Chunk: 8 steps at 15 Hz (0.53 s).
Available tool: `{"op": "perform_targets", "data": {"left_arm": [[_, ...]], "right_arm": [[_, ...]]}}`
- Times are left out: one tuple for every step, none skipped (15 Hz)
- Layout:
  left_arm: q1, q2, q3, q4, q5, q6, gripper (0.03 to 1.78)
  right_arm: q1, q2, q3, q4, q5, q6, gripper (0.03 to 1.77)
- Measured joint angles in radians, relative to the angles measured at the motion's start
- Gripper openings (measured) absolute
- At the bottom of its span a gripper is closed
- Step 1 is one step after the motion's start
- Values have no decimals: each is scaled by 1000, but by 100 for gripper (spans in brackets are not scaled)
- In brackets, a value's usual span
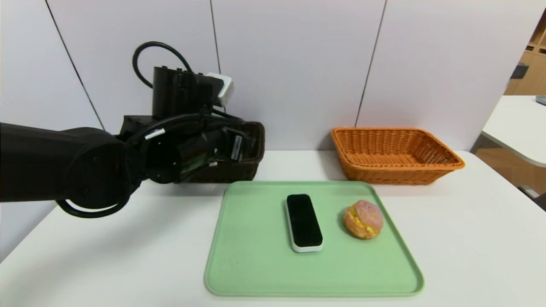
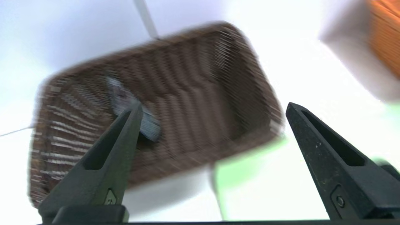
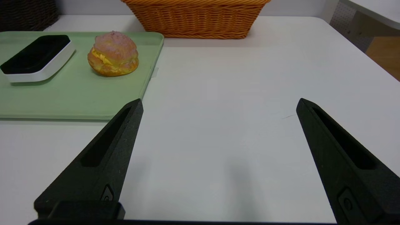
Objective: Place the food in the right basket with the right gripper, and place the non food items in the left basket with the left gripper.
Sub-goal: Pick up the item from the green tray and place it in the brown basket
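Grey-blue elongated pouch [image 2: 150,125], partly hidden by a finger, lies below the left end effector [image 2: 213,106], inside the dark brown woven wicker basket [image 2: 250,97]. That end effector is above the basket, fingers wide apart and gripping nothing.

Outward to its right, and nearer the torso, the black-topped oblong bar with a white base [image 1: 304,219] rests on the pale green rectangular tray [image 1: 247,273]. Farther right on the tray sits the round pink-topped bun with yellow filling [image 1: 364,219]; beyond and to the right of the bun is the orange woven wicker basket [image 1: 396,175].

The right end effector [image 3: 221,101] is idle over the white surface [image 3: 218,156], its fingers spread, with tray and bun ahead to its left.

Moving the left arm away too low could snag the brown rim and drag the basket. The bar's smooth sides may slip from an off-centre grip; squeezing the bun too hard could crush it.
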Motion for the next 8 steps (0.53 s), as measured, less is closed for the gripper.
{"op": "perform_targets", "data": {"left_arm": [[-40, -13, 11, 30, 0, -1, 165], [-85, -24, 18, 63, 1, -3, 166], [-127, -30, 23, 91, 1, -3, 166], [-168, -33, 23, 110, 1, -4, 167], [-208, -30, 22, 124, 1, -5, 167], [-240, -22, 19, 130, 1, -6, 167], [-265, -10, 13, 130, 1, -7, 167], [-288, 7, 5, 132, 1, -15, 167]], "right_arm": [[0, 0, 0, 0, 0, 0, 170], [0, 0, 0, 0, 0, 0, 170], [0, 0, 0, 0, 0, 0, 170], [0, 0, 0, 0, 0, 0, 170], [0, 0, 0, 0, 0, 0, 170], [0, 0, 0, 0, 0, 0, 170], [0, 0, 0, 0, 0, 0, 170], [0, 0, 0, 0, 0, 0, 170]]}}
